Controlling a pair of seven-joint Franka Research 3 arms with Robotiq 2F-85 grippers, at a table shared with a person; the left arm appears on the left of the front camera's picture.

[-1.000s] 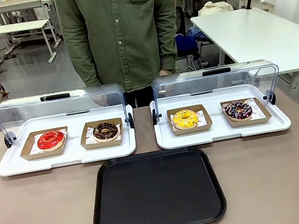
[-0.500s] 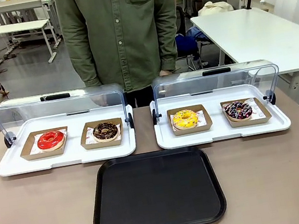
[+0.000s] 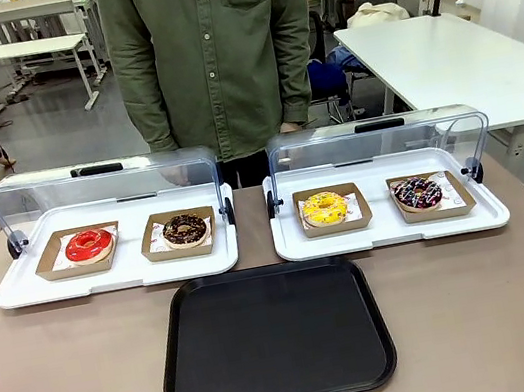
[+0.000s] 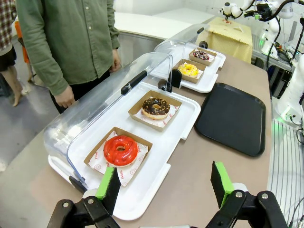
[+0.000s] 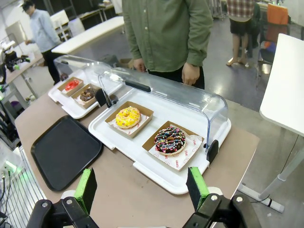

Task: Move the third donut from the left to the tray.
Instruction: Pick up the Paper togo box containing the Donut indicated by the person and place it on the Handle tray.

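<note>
The yellow-iced donut [image 3: 324, 208] with pale sprinkles rests in its brown cardboard holder on the right white tray, third from the left. It also appears in the left wrist view as the yellow-iced donut [image 4: 189, 70] and in the right wrist view as the yellow-iced donut [image 5: 127, 117]. The black tray [image 3: 274, 336] lies bare at the table's near middle, in front of both white trays. My left gripper [image 4: 165, 183] is open above the table near the red donut. My right gripper [image 5: 141, 188] is open above the table's right end, apart from the donuts.
A red donut [image 3: 88, 245] and a chocolate donut [image 3: 185, 230] lie on the left white tray [image 3: 114, 275]; a dark sprinkled donut [image 3: 417, 193] shares the right white tray [image 3: 390, 231]. Both clear lids stand raised at the back. A person in a green shirt [image 3: 211, 53] stands at the far edge.
</note>
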